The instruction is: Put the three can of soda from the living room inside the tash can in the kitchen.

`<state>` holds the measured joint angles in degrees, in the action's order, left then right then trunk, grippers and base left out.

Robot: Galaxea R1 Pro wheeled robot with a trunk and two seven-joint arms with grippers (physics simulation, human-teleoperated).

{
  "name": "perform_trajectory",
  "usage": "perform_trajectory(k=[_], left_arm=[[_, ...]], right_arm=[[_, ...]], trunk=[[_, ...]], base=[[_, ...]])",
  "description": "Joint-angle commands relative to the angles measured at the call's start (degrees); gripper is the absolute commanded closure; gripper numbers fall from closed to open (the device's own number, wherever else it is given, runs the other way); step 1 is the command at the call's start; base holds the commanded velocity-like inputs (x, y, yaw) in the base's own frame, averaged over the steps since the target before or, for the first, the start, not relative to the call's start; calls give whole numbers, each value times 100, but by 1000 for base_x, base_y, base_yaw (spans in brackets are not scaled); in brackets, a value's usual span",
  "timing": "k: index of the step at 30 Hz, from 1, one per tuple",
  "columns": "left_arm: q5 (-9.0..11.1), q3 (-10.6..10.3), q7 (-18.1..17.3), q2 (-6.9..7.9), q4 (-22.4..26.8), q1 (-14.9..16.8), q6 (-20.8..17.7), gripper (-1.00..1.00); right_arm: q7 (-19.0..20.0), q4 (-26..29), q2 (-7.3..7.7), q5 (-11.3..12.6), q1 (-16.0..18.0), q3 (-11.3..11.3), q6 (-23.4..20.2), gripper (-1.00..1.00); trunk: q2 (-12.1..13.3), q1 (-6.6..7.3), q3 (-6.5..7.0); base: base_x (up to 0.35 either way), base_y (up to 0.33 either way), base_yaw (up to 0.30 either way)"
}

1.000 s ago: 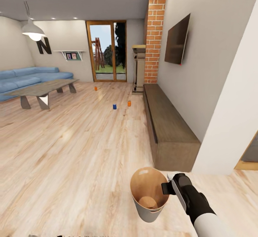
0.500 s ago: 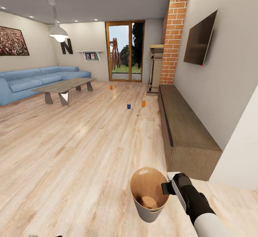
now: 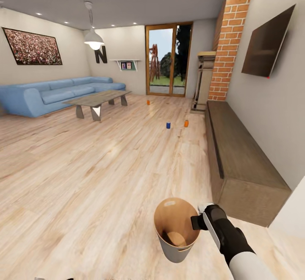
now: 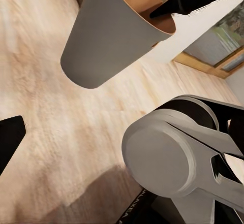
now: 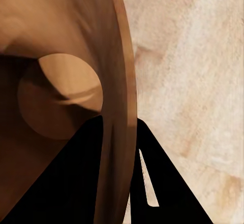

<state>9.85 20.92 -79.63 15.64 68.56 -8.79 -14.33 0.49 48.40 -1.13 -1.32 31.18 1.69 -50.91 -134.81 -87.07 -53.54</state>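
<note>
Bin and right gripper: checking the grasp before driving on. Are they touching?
Touching. Right wrist view shows both fingers straddling the bin wall; right gripper clamps its rim.

- Blue sofa [image 3: 51,93] along the floor's far left edge
- Wooden coffee table [image 3: 98,101] just before it
- Long low dark-wood cabinet [image 3: 241,161] along the right wall
- Television [image 3: 267,42] above it

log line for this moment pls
phase: carrying | right gripper: shut on trash can rim | soda cans: three on living-room floor

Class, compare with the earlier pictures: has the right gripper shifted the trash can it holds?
No. The trash can keeps its place against the right gripper; only the camera turned.
</note>
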Motion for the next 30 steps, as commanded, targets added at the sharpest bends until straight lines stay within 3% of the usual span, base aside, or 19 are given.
perform_trajectory(k=[1,30], left_arm=[[0,0,2,0,0,0,0,-100],[0,0,0,0,0,0,0,-100]], right_arm=[[21,3,-1,88,3,-2,2,100],[21,3,-1,88,3,-2,2,100]], trunk=[[-1,1,-5],[-1,1,-164]], base=[[0,0,245],[0,0,239]])
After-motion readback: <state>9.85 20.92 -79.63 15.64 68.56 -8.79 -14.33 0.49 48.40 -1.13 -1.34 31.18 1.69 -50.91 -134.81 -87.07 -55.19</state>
